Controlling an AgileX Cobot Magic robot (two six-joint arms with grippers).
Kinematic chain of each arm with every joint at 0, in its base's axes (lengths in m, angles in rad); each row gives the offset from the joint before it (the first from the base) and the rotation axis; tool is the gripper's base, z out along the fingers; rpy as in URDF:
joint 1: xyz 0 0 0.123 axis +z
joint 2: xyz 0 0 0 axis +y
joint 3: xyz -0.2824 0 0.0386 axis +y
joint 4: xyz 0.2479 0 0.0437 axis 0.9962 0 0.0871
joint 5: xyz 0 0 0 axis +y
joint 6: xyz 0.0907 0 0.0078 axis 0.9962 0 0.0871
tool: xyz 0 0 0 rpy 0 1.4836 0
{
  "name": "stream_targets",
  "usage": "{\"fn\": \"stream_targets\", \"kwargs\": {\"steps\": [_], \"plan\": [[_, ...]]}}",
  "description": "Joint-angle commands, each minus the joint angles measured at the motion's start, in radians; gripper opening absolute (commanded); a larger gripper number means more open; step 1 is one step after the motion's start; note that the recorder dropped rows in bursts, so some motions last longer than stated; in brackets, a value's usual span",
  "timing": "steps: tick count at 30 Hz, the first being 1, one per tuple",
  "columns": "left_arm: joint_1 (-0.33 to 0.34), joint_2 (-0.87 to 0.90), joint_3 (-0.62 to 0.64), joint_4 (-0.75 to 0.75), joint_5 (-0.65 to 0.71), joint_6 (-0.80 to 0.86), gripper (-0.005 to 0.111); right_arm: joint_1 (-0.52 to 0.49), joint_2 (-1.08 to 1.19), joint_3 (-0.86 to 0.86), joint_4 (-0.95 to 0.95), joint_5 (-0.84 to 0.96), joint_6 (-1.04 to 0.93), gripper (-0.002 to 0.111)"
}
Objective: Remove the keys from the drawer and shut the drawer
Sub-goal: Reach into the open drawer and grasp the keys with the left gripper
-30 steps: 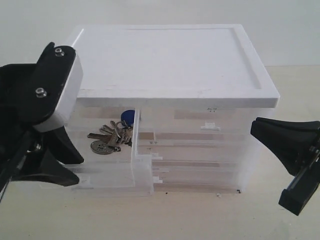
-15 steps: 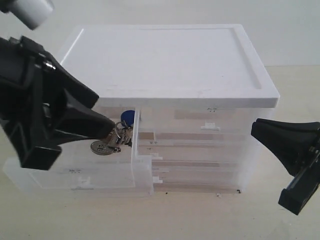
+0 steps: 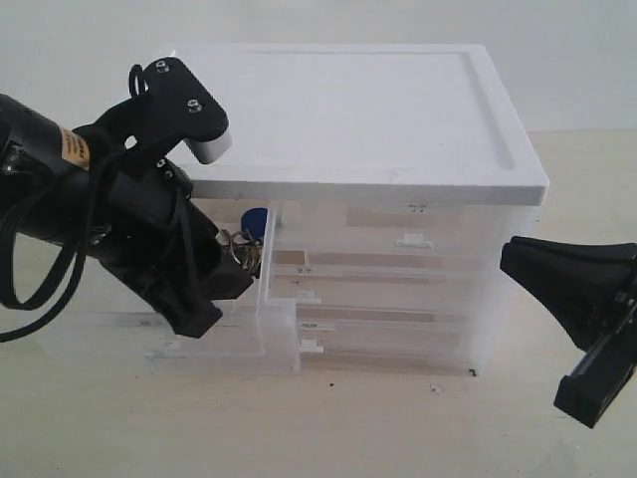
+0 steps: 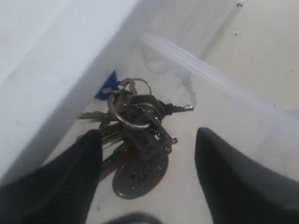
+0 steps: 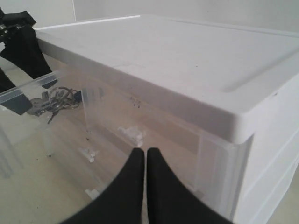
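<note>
The keys (image 4: 138, 135) lie on the floor of the pulled-out drawer (image 4: 224, 79), with the grey oval tag (image 4: 140, 176) nearest the wrist camera and the blue fob (image 4: 106, 87) against the cabinet's wall. My left gripper (image 4: 148, 135) is open, with one finger on each side of the bunch. In the exterior view the left gripper (image 3: 227, 269) is down inside the drawer (image 3: 149, 344) and hides most of the keys (image 3: 244, 251); the blue fob (image 3: 257, 221) still shows. My right gripper (image 3: 528, 261) hangs shut, to the right of the cabinet. It (image 5: 142, 155) holds nothing.
The drawer cabinet (image 3: 338, 110) has a flat white top and stacked translucent drawers, with a second half-width drawer (image 3: 413, 241) to the right of the open one. It stands on a pale tabletop (image 3: 398, 428). The left arm (image 5: 18, 46) shows in the right wrist view.
My left arm has turned and dropped into the open drawer, bringing its open fingers around the keys. The cabinet has shifted slightly. The right gripper has stayed put.
</note>
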Motion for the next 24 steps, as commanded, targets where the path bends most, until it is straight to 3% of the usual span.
{"fn": "stream_targets", "kwargs": {"steps": [1,5,8,10,11,16,24], "plan": [[-0.001,0.038,0.001,0.012,-0.057,-0.012,0.057,0.000,0.002,-0.006,0.007,-0.006,0.003,0.000],[-0.001,0.055,0.001,0.043,-0.052,-0.014,0.053,0.000,0.002,-0.006,0.007,-0.008,0.002,0.000],[-0.001,0.059,0.001,0.063,-0.027,-0.014,0.032,0.000,0.002,-0.006,0.007,-0.008,0.001,0.000],[-0.001,0.059,0.001,0.069,0.005,-0.014,0.009,0.000,0.002,-0.006,0.007,-0.008,0.001,0.000],[-0.001,0.059,-0.003,0.081,0.018,-0.010,0.005,0.000,0.002,-0.006,0.007,-0.008,0.001,0.000],[-0.006,0.044,-0.065,0.078,0.121,-0.034,0.004,0.000,0.002,-0.006,0.007,-0.008,0.002,0.000],[-0.077,-0.060,-0.077,0.136,0.131,-0.072,0.004,0.000,0.002,-0.006,0.007,-0.009,0.001,0.000]]}}
